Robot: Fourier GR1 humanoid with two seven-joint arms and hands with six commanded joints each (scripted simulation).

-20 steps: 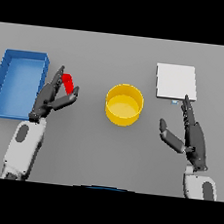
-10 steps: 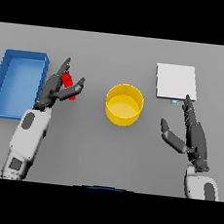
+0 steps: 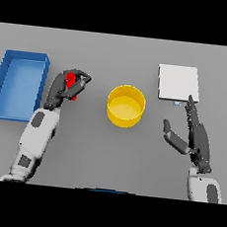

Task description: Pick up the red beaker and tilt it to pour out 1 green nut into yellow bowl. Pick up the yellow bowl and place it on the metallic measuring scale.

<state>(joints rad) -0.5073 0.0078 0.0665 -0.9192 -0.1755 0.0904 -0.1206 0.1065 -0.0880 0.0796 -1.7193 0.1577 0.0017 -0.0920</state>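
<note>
Red beaker seemingly clasped by curled left hand; right hand flat, fingers straight.

We see a matt grey surface, smooth yellow bowl, pale flat-finished scale, matt blue bin.

A grey table bears blue bin, yellow bowl, scale.

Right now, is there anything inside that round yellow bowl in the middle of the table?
The round yellow bowl shows only its own yellow bottom; no green nut lies in it. The red beaker is gripped in the left hand, whose fingers cover most of it, so its contents are hidden.
</note>
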